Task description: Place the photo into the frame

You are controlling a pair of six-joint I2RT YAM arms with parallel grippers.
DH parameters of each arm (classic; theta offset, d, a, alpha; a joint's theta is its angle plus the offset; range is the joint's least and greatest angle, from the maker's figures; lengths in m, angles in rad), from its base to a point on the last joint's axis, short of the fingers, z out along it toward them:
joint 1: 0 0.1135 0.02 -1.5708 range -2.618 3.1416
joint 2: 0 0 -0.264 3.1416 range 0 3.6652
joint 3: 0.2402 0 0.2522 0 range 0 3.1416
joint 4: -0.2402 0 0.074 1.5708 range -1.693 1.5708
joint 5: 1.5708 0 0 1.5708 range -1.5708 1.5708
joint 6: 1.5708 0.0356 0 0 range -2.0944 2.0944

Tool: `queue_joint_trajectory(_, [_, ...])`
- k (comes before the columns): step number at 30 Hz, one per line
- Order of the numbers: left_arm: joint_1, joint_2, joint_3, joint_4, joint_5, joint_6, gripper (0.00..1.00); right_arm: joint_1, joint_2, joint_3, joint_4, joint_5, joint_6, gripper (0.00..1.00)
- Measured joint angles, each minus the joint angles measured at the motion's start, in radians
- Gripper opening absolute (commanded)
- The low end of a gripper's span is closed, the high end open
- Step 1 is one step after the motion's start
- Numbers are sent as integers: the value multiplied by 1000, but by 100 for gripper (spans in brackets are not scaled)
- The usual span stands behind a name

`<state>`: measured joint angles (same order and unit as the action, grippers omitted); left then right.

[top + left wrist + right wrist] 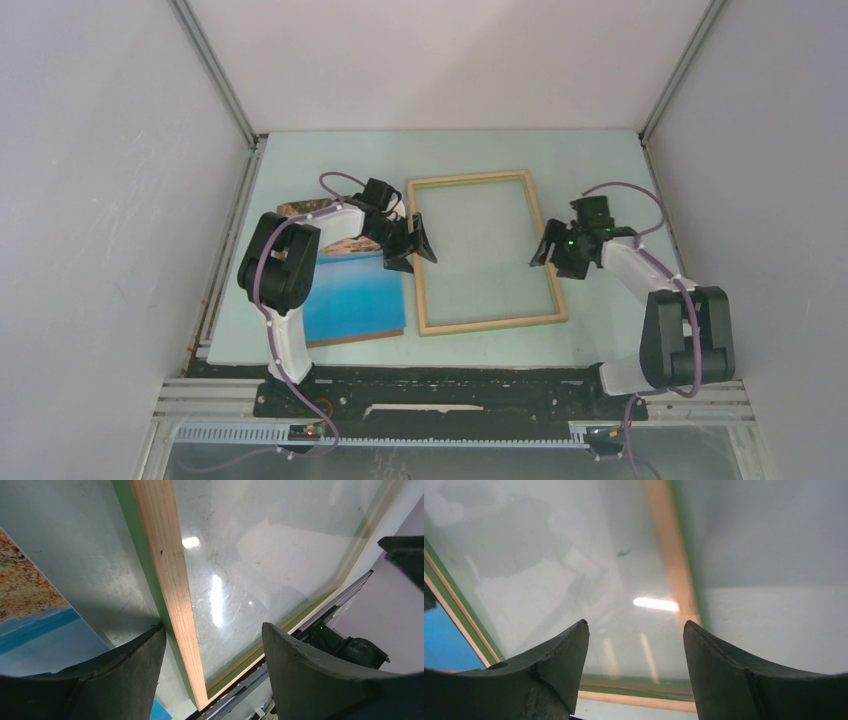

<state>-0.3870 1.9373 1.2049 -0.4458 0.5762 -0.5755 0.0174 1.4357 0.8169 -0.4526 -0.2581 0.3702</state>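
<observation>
From the left: the photo [355, 295] lies flat, picture up, on the table [610, 180], just beside the frame [490, 323]. It looks light and stiff, best taken by a free edge. The left gripper [415, 258] hangs open over the frame's left rail, and the right gripper [548, 262] hangs open at its right rail. Neither holds anything. The frame may be glazed, so it is possibly fragile. One photo, one frame, two grippers.

Top view: even, bright, soft shadows. Wrist views: overhead-light glare spots on the clear pane [250, 555] of the thin rectangular light-wood frame [170, 580]. Right wrist view is blurred.
</observation>
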Motion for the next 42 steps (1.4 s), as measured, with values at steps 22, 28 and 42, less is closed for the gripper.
queue_joint_trajectory(22, [311,-432,-117,94,-29,-31,100,877,428,663,-229,212,460,64])
queue_joint_trajectory(28, [336,-492,-154,107,4,-63,100,950,602,877,-411,315,491,55])
queue_joint_trajectory(42, [377,-623,-181,200,58,-126,100,974,724,945,-567,380,513,46])
